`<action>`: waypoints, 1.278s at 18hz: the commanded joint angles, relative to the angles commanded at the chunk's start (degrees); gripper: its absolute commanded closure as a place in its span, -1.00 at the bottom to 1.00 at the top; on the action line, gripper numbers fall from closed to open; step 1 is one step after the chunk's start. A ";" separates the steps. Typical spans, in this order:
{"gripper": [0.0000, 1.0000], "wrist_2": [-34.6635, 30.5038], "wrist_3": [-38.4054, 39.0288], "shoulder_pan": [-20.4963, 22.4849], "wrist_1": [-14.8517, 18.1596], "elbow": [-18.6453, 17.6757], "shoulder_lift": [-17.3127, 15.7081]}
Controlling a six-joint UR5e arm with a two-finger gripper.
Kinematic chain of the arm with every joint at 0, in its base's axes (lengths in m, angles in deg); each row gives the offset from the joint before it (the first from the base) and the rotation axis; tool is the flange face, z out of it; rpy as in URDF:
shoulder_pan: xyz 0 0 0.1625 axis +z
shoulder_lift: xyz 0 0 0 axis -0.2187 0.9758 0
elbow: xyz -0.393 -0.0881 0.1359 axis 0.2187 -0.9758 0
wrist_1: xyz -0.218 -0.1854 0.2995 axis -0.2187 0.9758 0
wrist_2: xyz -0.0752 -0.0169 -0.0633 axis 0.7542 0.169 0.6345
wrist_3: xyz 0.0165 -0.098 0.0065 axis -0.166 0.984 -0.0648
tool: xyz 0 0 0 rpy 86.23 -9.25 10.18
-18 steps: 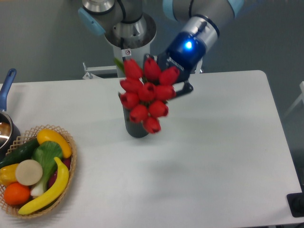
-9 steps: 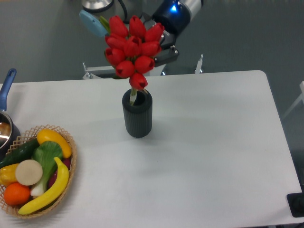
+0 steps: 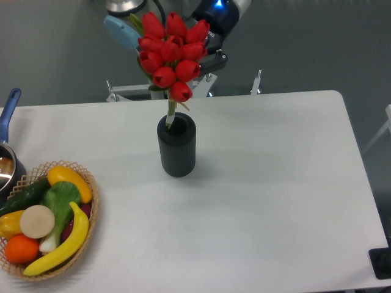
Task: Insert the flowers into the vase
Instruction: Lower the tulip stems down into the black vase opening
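Fixed camera: tool (image 3: 204, 56) clamped on bunch of red tulip buds (image 3: 170, 54), stem tips still above mouth of dark ribbed cylindrical vase (image 3: 177, 145) on white table (image 3: 275, 183). I'd lower straight, stems centred, release once seated.

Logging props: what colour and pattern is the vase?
Dark grey vase, fine vertical ribs; fixed camera view.

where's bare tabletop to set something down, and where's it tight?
Free: the whole stretch from the vase to the table's right edge, and the front strip between the basket and the front right corner. Tight: the left edge, with the basket and pot, and above the vase, where the flowers hang.
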State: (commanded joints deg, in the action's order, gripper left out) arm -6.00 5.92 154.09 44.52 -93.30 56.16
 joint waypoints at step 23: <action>0.47 -0.09 -16.17 3.17 0.09 -13.19 -0.18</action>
State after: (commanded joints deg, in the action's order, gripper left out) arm -6.09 -10.25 157.26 44.60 -106.49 55.98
